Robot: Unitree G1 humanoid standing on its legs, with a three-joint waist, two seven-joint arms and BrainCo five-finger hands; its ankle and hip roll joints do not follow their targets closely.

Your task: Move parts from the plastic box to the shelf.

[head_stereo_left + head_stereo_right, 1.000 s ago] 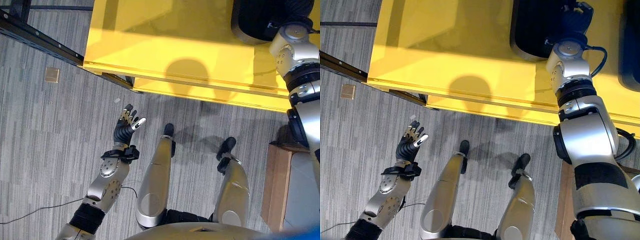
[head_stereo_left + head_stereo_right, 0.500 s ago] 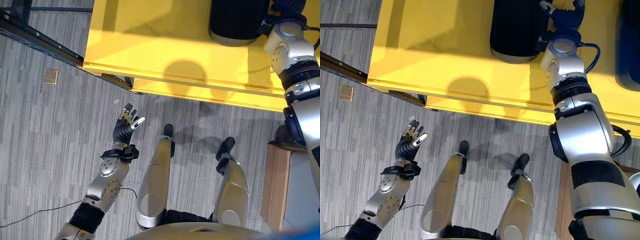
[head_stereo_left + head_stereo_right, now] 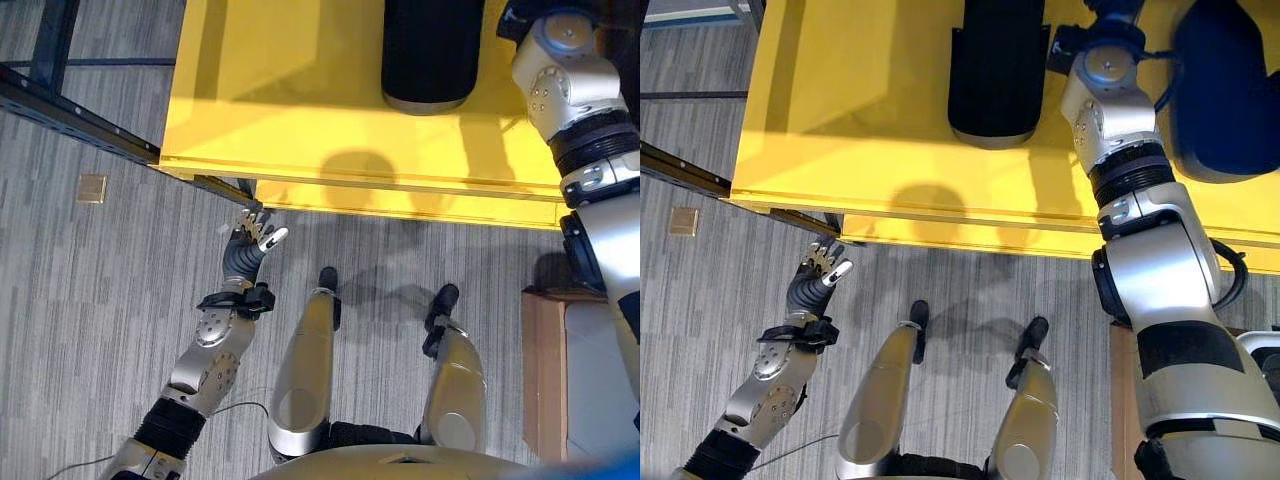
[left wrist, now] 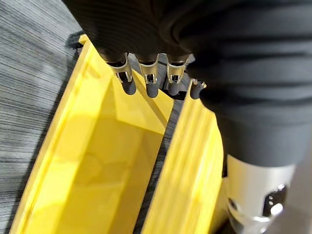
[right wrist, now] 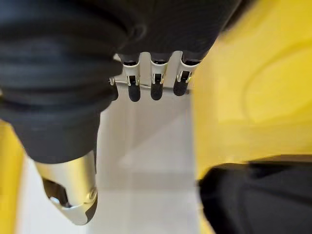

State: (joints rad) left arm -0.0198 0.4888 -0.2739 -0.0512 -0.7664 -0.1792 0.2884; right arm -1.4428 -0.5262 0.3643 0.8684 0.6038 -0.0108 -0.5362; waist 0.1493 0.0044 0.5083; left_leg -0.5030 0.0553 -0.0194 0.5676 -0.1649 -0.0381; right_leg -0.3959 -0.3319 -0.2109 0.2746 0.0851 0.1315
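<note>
While the right arm stretches forward over the yellow shelf, the right robot hand (image 5: 151, 83) shows in its own wrist view with fingers extended and apart, nothing between them, hovering above a pale surface with yellow to one side and a dark shape near the frame's corner. Two black parts lie on the shelf: a long black cylindrical part (image 3: 997, 65) just beside the right forearm, and a rounded dark part (image 3: 1227, 90) on the arm's other side. A lower shelf can be made out from here. The left robot hand (image 3: 250, 245) hangs low over the grey floor (image 3: 80, 300), near the shelf's front edge, fingers loosely spread and empty. By my reading, the task sits at the release stage, with the cylindrical part just set down. The next move likely calls for drawing the right robot hand back from the cylindrical part and leaving it on the shelf; being broad and smooth, it may roll or slip, so a gentle retreat seems wise.
</note>
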